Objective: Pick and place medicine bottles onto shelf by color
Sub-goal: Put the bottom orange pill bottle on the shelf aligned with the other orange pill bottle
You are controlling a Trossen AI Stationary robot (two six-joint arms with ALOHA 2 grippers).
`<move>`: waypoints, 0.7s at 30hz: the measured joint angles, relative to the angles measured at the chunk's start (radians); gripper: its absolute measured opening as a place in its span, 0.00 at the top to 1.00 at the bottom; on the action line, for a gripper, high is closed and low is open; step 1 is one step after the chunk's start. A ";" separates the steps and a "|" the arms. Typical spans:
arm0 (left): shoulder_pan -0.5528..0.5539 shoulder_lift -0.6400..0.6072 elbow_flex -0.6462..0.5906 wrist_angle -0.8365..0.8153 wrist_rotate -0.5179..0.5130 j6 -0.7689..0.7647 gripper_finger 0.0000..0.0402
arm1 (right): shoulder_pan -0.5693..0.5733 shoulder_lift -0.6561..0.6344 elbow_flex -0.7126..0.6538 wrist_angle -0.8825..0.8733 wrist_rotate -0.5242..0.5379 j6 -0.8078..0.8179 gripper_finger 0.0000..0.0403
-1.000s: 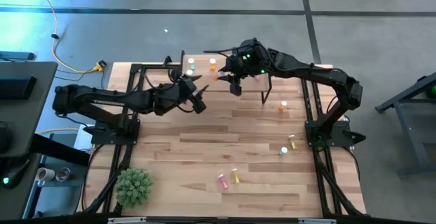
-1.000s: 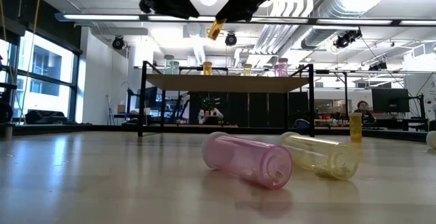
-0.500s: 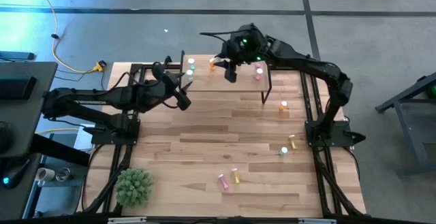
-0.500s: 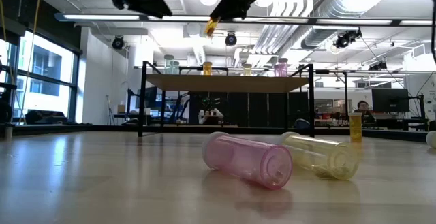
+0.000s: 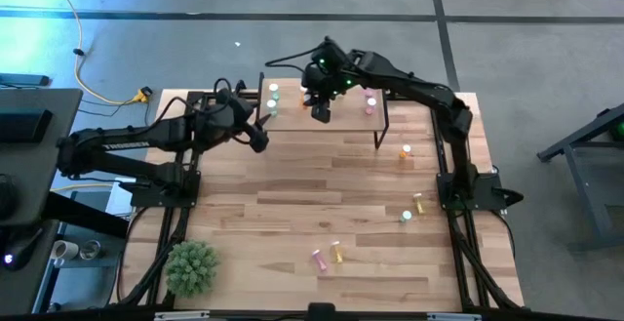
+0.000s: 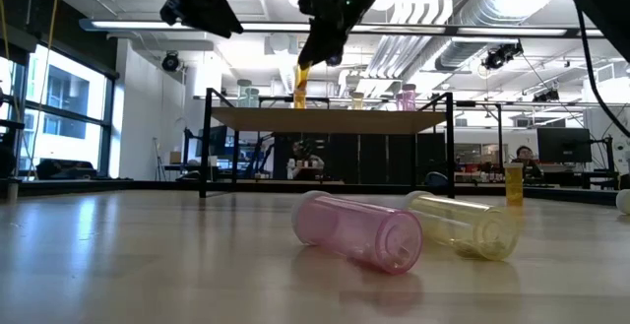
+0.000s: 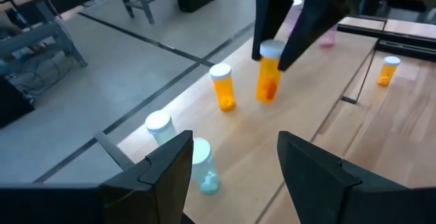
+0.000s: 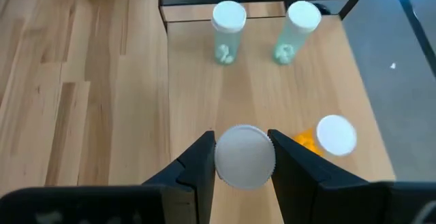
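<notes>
The right gripper point(image 8: 244, 157) hung over the shelf point(image 5: 343, 118), its fingers clamped on the white cap of an orange bottle point(image 7: 268, 71) held upright just above the shelf top, beside another orange bottle point(image 7: 223, 86) standing there. Two green bottles point(image 8: 228, 30) stood near the shelf's left end. The left gripper point(image 7: 231, 163) waited off the shelf's left end, its fingers half open with nothing between them.
</notes>
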 joint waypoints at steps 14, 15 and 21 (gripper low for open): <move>0.014 0.000 0.000 0.000 0.041 0.000 0.50 | 0.001 0.057 0.000 0.005 -0.013 0.000 0.73; 0.014 0.000 0.000 0.000 0.041 0.000 0.50 | 0.001 0.056 0.000 0.006 -0.013 0.000 0.73; 0.014 0.000 0.000 0.000 0.041 0.000 0.50 | 0.001 0.056 0.000 0.005 -0.022 0.000 0.73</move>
